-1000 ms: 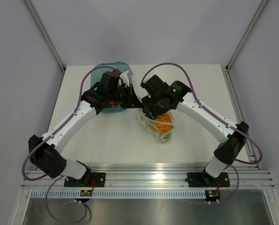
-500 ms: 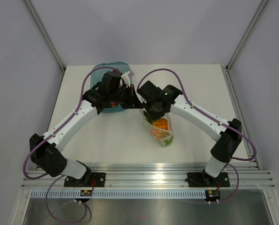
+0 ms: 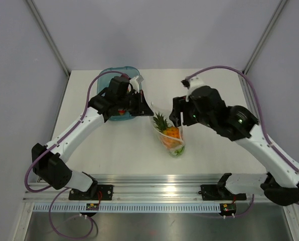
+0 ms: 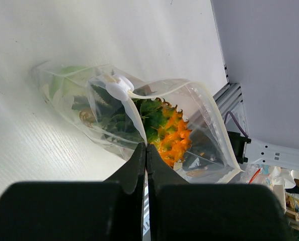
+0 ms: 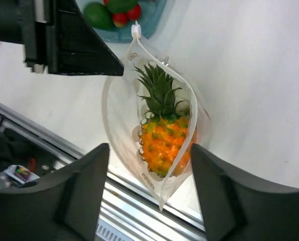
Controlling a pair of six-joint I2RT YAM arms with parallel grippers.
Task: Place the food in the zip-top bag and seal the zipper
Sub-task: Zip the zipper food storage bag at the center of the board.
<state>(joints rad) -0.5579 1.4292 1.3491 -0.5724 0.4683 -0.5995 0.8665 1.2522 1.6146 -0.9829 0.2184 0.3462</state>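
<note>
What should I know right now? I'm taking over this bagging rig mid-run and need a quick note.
Left gripper: shut on the zip-top bag rim; mouth open.
Right gripper: open, empty, above the bag.
Toy pineapple is inside the bag; green fruit and small red pieces lie in the blue tray.
To do: seal the zipper; its white slider sits at the tray end.

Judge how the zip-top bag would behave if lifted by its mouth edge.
Probably floppy: the zip-top bag is thin clear film, its mouth gaping unevenly. Likely bottom-heavy, sagging around the toy pineapple inside. Possibly slippery, given its glossy surface.
</note>
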